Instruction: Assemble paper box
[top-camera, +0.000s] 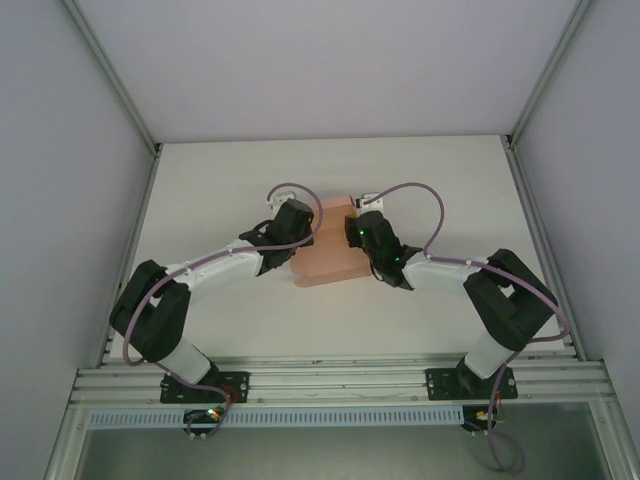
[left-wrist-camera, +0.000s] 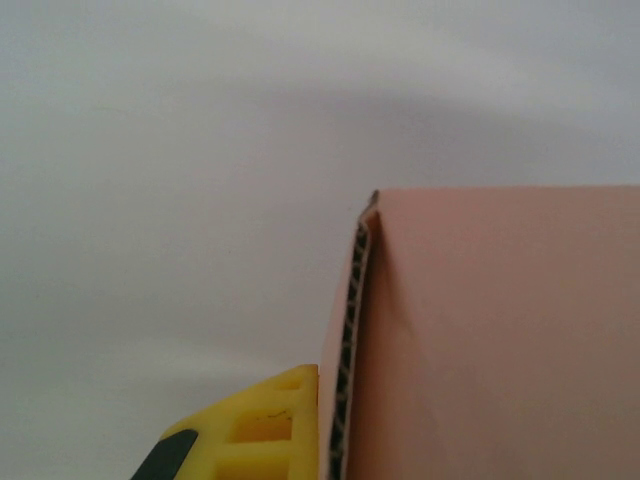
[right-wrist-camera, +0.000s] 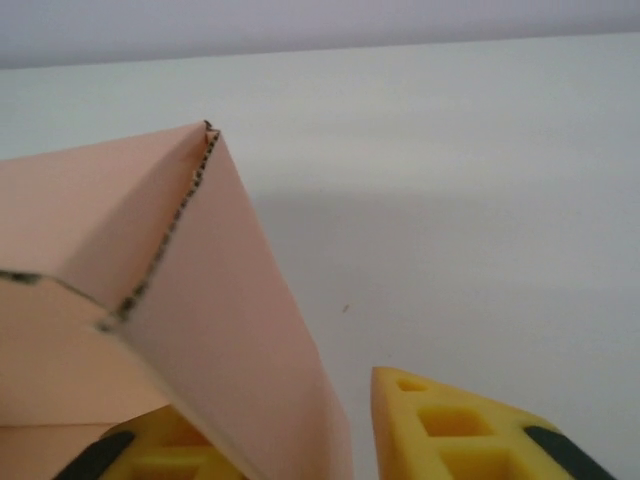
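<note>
With box (top-camera: 325, 255) mid-frame in the top view, left gripper (top-camera: 303, 243) clamped on its wall and right gripper (right-wrist-camera: 320, 440) gaping loose around a flap (right-wrist-camera: 240, 330), liable to lose the fold through flap spring-back, or to skew the box about the single pinch

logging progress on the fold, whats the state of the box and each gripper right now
paper box: partly folded, panels up, not closed
left gripper: shut on the box's left wall
right gripper: open, a box panel between its fingers, one finger clear of it
</note>
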